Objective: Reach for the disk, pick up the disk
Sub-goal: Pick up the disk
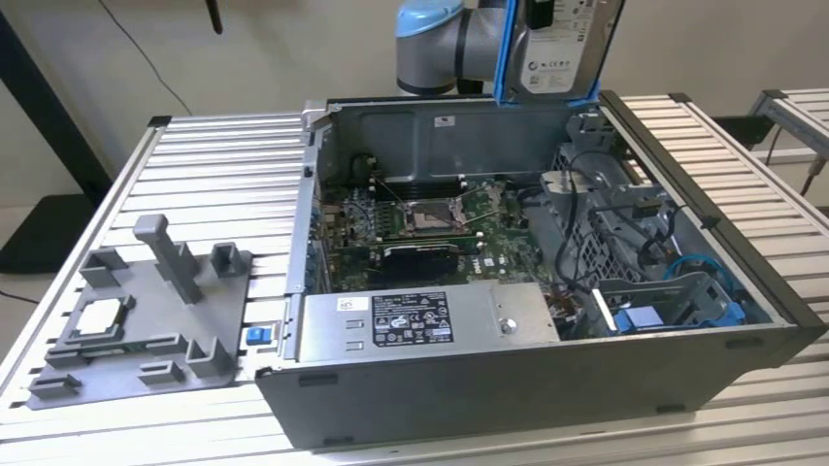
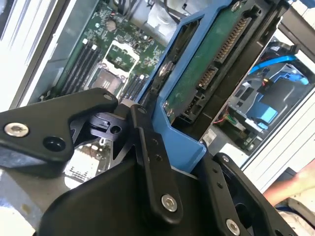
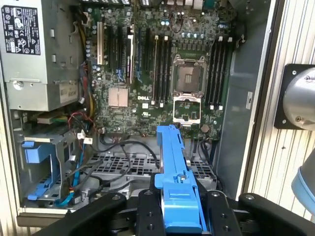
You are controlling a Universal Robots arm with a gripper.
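Disk [image 2: 197,88] clamped between the pincer [image 2: 167,147] fingers, lifted above the open computer case [image 1: 518,388].
The exterior view showed its white label; the second wrist view, its green circuit underside; the first wrist view, its blue frame edge-on.

Disk [image 2: 197,83]: glossy blue plastic frame

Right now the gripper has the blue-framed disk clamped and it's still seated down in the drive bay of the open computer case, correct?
Not quite. The gripper does have the disk clamped, but the disk is not in the bay: the exterior view shows it held upright in the air above the rear edge of the open computer case. In the first wrist view its blue frame hangs over the motherboard.
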